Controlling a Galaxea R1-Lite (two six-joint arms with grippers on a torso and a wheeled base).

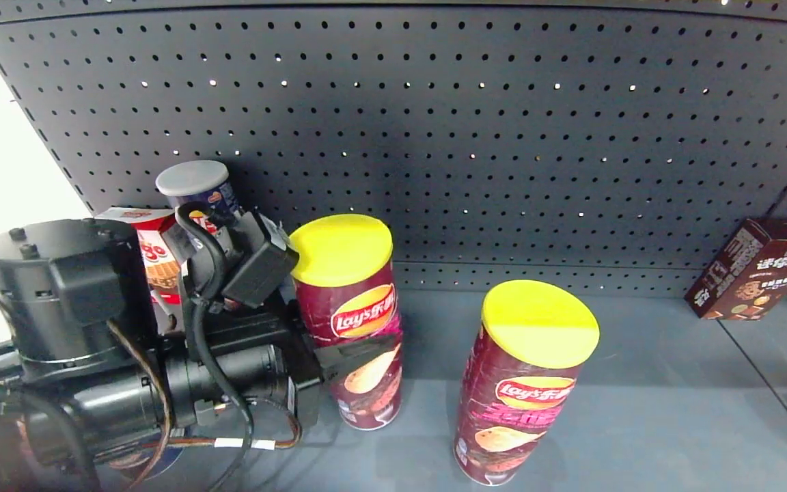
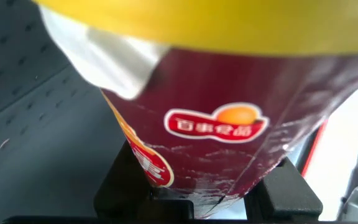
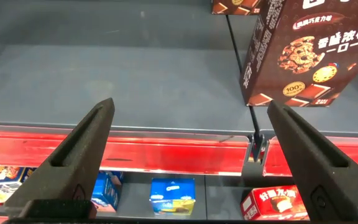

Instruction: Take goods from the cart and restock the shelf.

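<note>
Two maroon chip cans with yellow lids are on the grey shelf (image 1: 673, 410). The first can (image 1: 356, 307) is upright and clamped at mid-height in the left claw (image 2: 207, 199), with a black finger (image 2: 126, 186) pressed on either side. Whether its base rests on the shelf cannot be told. The second can (image 1: 523, 389) stands free on the shelf to the right of the left claw, apart from the held one. A blue can with a grey lid (image 1: 192, 181) and a red-and-white box (image 1: 154, 253) are behind the left claw, against the pegboard panel (image 1: 434, 123). The right claw (image 3: 191, 155) has its fingers spread wide with nothing between them. It faces a red shelf rail (image 3: 166, 152). A brown cookie box (image 3: 303, 56) stands on the shelf beyond the right claw, and small blue packs (image 3: 173, 194) are on the shelf below it.
</note>
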